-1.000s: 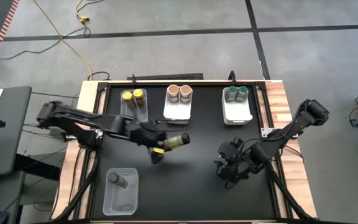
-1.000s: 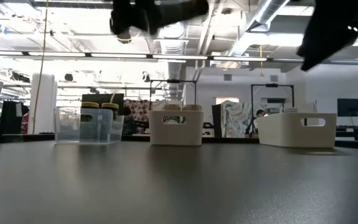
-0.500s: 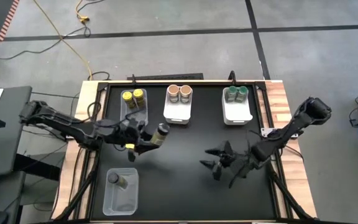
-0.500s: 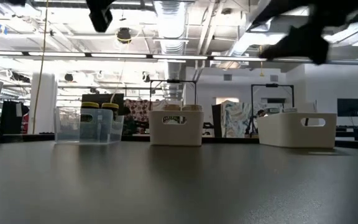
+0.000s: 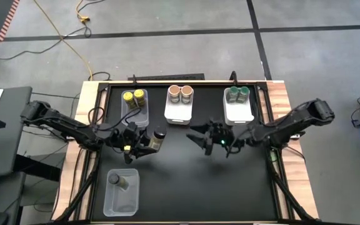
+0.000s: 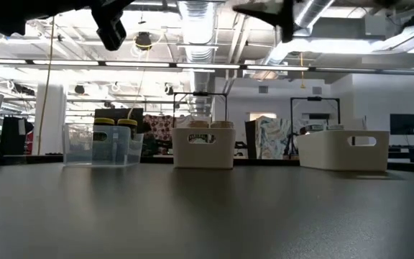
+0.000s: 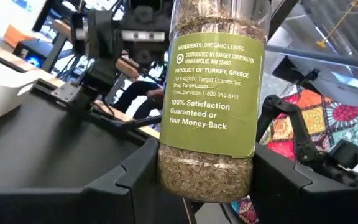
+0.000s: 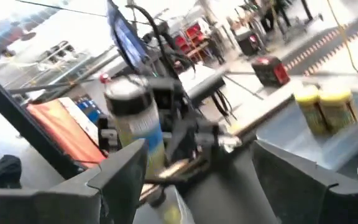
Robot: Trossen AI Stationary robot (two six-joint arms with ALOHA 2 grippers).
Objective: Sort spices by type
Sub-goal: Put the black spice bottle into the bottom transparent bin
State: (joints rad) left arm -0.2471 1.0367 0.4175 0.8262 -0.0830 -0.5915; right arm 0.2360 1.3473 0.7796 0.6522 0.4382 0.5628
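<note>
A spice jar point(image 5: 159, 135) with a dark grey top and a green oregano label point(image 7: 211, 87) is in my left gripper point(image 5: 150, 143), shut on it above the table's left middle. My right gripper point(image 5: 200, 135) stands open and holds nothing at the table's centre, pointing at the left gripper. Two yellow-topped jars stand in a clear bin point(image 5: 144, 113), two tan-brown ones in a white bin point(image 5: 179, 115) and two green ones in another white bin point(image 5: 238, 116). One dark-topped jar point(image 5: 114, 179) stands in the near clear bin point(image 5: 121, 201). My left gripper pinches the jar's lower part point(image 7: 204, 177), just below the label, between its two fingers point(image 7: 135, 180). The fingers come about level from the table's left. The jar stands roughly upright, cap up, lifted clear of the table.
The three far bins stand in a row along the table's far edge. The near clear bin is at the front left. Bare black tabletop point(image 5: 205, 187) lies across the centre and the near right.
My left gripper has gone toward the table's left edge with the jar and has swung up from pointing down to about level. The jar has turned from lying on its side to upright. My right gripper has gone toward the far edge and the centre, tipping up to level.
</note>
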